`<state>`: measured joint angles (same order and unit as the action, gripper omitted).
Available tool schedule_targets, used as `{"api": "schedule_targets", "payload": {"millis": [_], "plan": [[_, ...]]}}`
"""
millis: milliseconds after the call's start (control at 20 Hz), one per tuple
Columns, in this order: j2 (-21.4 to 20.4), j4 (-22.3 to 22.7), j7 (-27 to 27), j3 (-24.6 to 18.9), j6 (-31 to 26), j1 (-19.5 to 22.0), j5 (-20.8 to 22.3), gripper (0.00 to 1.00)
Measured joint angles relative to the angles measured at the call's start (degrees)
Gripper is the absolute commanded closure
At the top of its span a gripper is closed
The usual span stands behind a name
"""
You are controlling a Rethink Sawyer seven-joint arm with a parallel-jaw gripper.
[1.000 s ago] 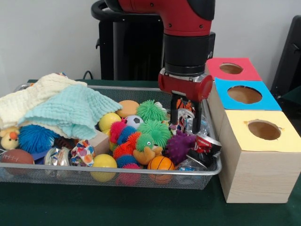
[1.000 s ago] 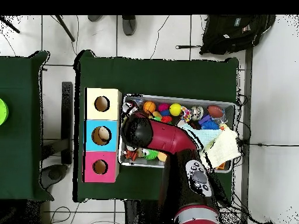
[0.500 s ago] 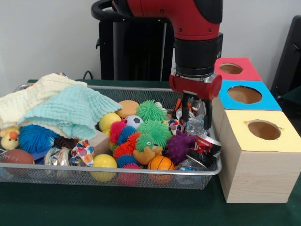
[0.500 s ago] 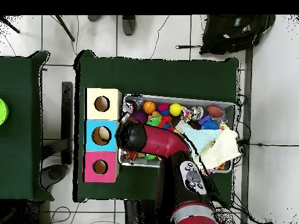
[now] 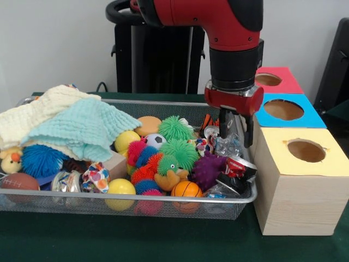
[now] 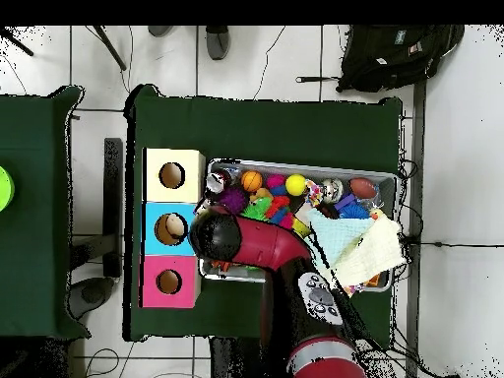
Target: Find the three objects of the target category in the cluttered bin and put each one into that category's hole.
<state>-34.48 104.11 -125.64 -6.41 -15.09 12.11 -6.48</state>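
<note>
Now the gripper [image 5: 235, 131] hangs over the right end of the wire bin [image 5: 163, 203], close to the wooden box [image 5: 297, 185] with the three holes. Its two dark fingers [image 5: 248, 131] point down with a gap between them, and a crumpled clear wrapper [image 5: 226, 143] shows in and just below that gap; whether the fingers actually pinch it I cannot tell.

The box stands just beside the bin's right end on the green table [image 5: 109, 240]. Its near hole sits in a yellow top [image 5: 305, 150], the middle one in a blue top [image 5: 283, 109], the far one in a red top [image 5: 268, 79]. From overhead, something pale lies inside the blue hole [image 6: 175, 228], and the arm [image 6: 256, 241] covers the bin's end next to the box.

The bin is packed. At its left end a mint cloth [image 5: 82, 128] lies over a cream cloth [image 5: 32, 114]. Beside them are a blue spiky ball [image 5: 41, 160], a small football [image 5: 19, 181] and a yellow ball [image 5: 120, 187]. Toward the middle sit green spiky balls [image 5: 177, 150], a purple spiky ball [image 5: 208, 169], a little soccer ball [image 5: 155, 141] and a small basketball [image 5: 186, 189]. Below the gripper lie a crushed red can [image 5: 237, 165] and more crinkled wrappers.
</note>
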Motion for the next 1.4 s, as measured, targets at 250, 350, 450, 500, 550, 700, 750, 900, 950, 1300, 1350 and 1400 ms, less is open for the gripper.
{"api": "schedule_targets", "payload": {"millis": [250, 350, 450, 500, 550, 700, 750, 900, 950, 1300, 1350, 1400], "plan": [[0.0, 1.2, 0.0, -1.3, 0.3, 1.3, 0.0, 0.00], [0.0, 1.3, 0.0, -1.6, 0.5, 1.8, 0.0, 0.00], [0.0, 1.6, 0.0, -1.9, 0.9, 2.5, 0.0, 0.00], [0.0, 1.7, 0.0, -2.0, 1.0, 2.7, 0.0, 0.00], [0.0, 2.1, 0.0, -2.2, 1.5, 3.6, 0.0, 0.00], [0.0, 2.8, 0.0, -2.5, 2.2, 4.4, 0.5, 0.00], [0.0, 3.0, 0.0, -2.5, 2.4, 4.6, 0.6, 0.00], [0.0, 4.0, 0.0, -2.6, 3.5, 5.2, 1.6, 0.00], [0.0, 4.2, 0.0, -2.6, 3.8, 5.3, 1.8, 0.00], [0.6, 4.3, 0.0, -2.7, 6.2, 5.3, 2.4, 0.00], [1.1, 4.3, 0.0, -2.7, 7.0, 5.3, 2.4, 0.00], [1.3, 4.3, 0.0, -2.7, 7.5, 5.3, 2.4, 0.00]]}}
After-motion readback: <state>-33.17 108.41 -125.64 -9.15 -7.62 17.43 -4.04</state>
